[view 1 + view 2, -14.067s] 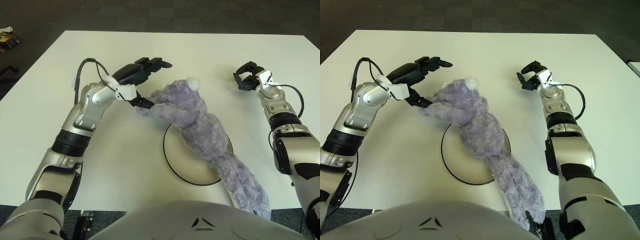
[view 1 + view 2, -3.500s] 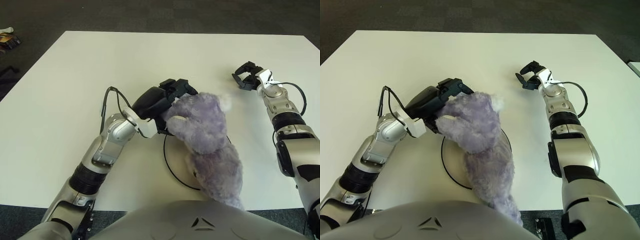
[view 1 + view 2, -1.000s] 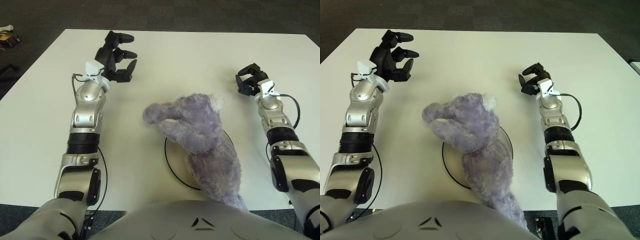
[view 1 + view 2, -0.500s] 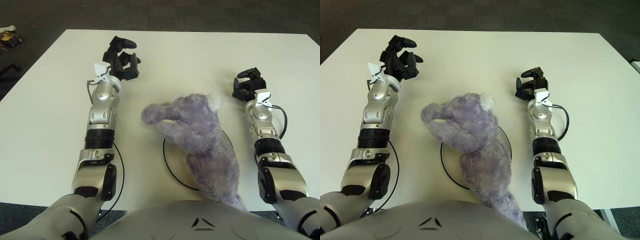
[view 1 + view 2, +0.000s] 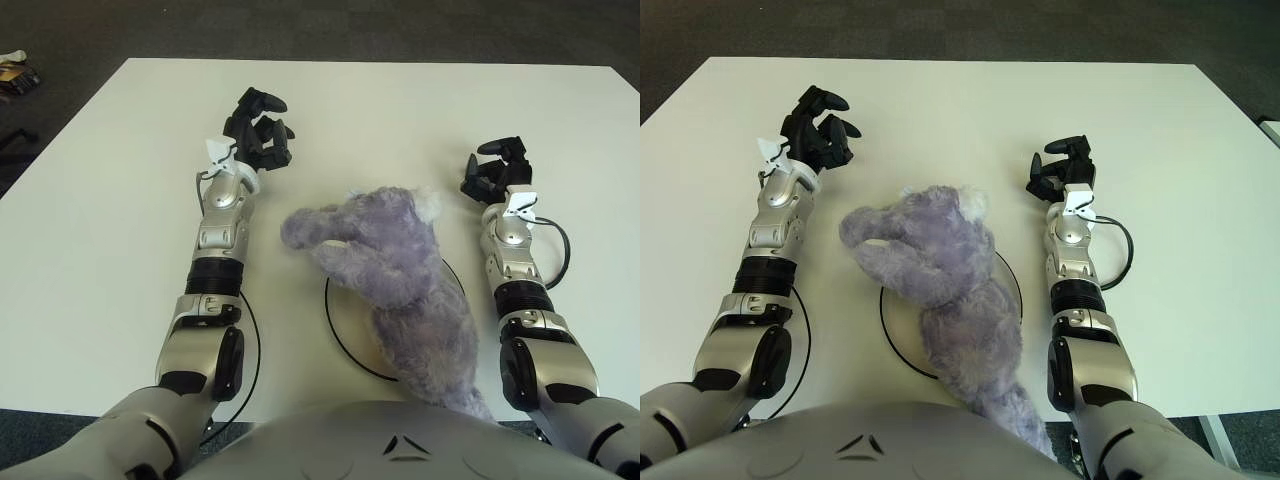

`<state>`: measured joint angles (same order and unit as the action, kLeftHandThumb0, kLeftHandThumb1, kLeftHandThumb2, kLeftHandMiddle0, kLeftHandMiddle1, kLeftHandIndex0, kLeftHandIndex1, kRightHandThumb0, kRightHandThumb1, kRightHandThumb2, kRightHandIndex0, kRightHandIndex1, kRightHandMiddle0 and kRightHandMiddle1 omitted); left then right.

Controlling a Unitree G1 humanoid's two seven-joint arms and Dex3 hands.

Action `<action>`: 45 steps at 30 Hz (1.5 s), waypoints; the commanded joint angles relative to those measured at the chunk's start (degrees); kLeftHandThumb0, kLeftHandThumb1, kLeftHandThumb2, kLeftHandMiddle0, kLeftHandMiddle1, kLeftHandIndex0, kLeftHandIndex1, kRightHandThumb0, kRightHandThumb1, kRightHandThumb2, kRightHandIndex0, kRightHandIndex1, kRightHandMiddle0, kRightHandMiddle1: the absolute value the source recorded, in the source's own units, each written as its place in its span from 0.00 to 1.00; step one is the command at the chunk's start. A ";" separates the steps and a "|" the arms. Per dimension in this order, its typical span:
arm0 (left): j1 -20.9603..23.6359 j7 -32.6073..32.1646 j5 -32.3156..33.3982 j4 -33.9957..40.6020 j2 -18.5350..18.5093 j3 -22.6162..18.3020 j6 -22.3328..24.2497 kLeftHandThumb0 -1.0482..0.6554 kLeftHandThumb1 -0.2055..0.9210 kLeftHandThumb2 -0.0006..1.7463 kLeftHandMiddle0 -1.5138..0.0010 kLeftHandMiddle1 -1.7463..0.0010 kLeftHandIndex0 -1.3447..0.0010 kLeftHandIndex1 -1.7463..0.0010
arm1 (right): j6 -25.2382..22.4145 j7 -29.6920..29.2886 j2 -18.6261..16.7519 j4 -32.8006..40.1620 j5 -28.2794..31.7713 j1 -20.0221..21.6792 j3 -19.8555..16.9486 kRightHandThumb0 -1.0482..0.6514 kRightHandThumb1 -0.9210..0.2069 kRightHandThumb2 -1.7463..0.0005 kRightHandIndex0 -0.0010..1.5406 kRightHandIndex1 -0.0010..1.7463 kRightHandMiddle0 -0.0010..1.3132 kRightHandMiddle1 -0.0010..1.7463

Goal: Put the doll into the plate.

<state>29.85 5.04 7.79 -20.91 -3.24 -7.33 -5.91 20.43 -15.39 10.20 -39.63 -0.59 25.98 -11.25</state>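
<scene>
A purple plush doll (image 5: 395, 265) lies across the round white plate (image 5: 345, 330) with a black rim, near the table's front edge. Its head and one arm reach left past the rim, and its legs hang toward the front. My left hand (image 5: 260, 140) is up and to the left of the doll, well apart from it, fingers loosely curled around nothing. To the right of the doll's head shows my right hand (image 5: 497, 170), also holding nothing, fingers bent.
The white table (image 5: 90, 240) spreads wide on both sides and behind the doll. A dark carpet lies beyond the far edge. A black cable (image 5: 1120, 250) loops beside my right forearm.
My left hand has let go of the doll and pulled back to the left and far side. Both forearms have shifted slightly inward over the last second. The doll lies still over the plate.
</scene>
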 commanded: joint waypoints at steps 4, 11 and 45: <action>-1.54 -1.19 -1.48 -0.37 0.75 1.19 0.47 0.61 0.45 0.77 0.66 0.00 0.63 0.00 | -0.30 -1.49 -2.51 3.15 -0.04 -3.33 -0.02 0.61 0.36 0.41 0.35 0.89 0.23 1.00; -2.00 -0.66 -1.43 -2.80 1.50 1.44 -0.79 0.61 0.45 0.77 0.66 0.00 0.63 0.00 | -2.61 -2.45 -3.48 6.72 -0.41 -5.01 -0.04 0.61 0.36 0.41 0.36 0.89 0.22 1.00; -3.26 -1.93 -1.70 -7.16 2.92 1.05 -2.27 0.38 0.68 0.57 0.19 0.00 0.69 0.00 | -8.72 -1.15 -6.52 14.60 1.33 -8.89 -0.92 0.61 0.44 0.35 0.37 0.91 0.27 1.00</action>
<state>27.37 3.70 6.35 -28.13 -0.28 -6.21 -8.63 12.60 -16.76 4.96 -24.82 0.08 19.46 -12.07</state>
